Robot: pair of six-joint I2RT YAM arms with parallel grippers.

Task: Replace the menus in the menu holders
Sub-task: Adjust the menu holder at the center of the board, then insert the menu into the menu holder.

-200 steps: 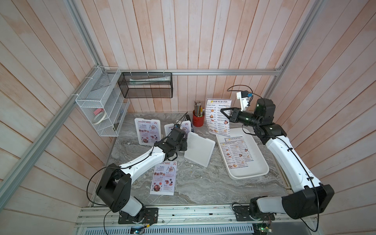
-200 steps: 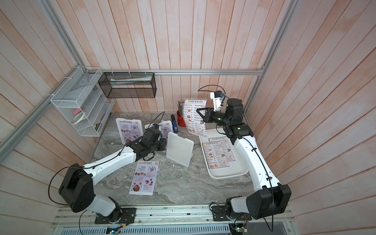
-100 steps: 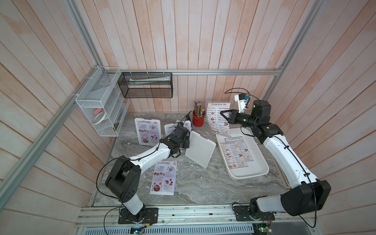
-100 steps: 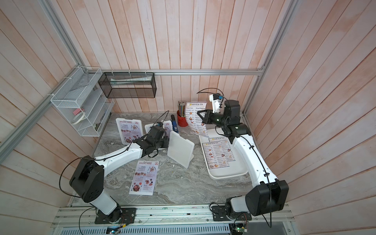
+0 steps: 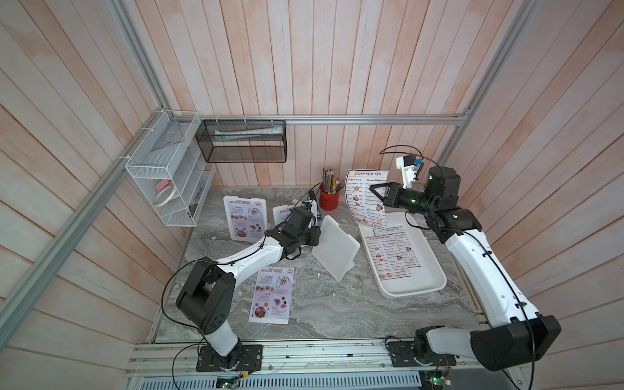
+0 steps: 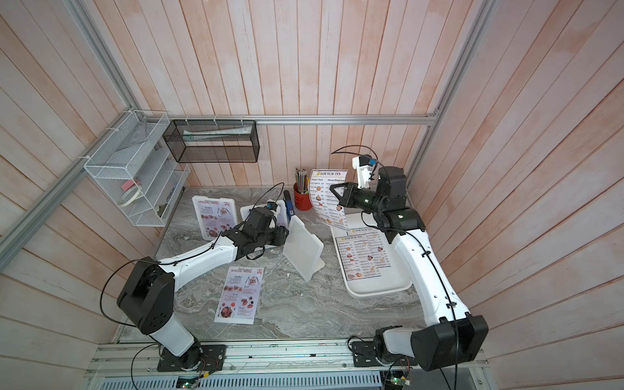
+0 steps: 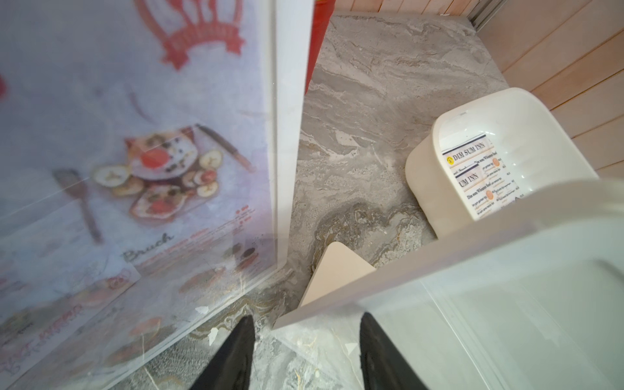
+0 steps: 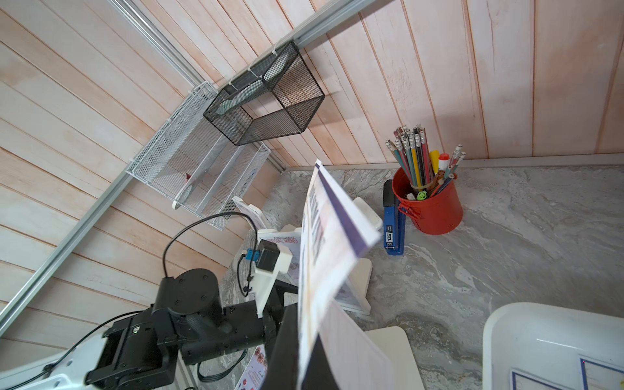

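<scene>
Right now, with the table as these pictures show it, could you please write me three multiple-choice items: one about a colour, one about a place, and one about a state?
1. What colour is the cup that holds the pencils?
A. green
B. red
C. yellow

2. Where is the loose Special Menu sheet?
A. rolled up in the cup
B. held up in the air
C. flat on the table, beside the left arm

3. In what state is the right gripper?
A. shut on a Dim Sum Inn menu
B. open and empty
C. shut on a pencil

Key:
1 B: the cup is plainly red in both top views.
2 C: the sheet lies face up on the marble, near the left arm.
3 A: the jaws pinch the menu's edge, and the menu is lifted off the table.
</scene>
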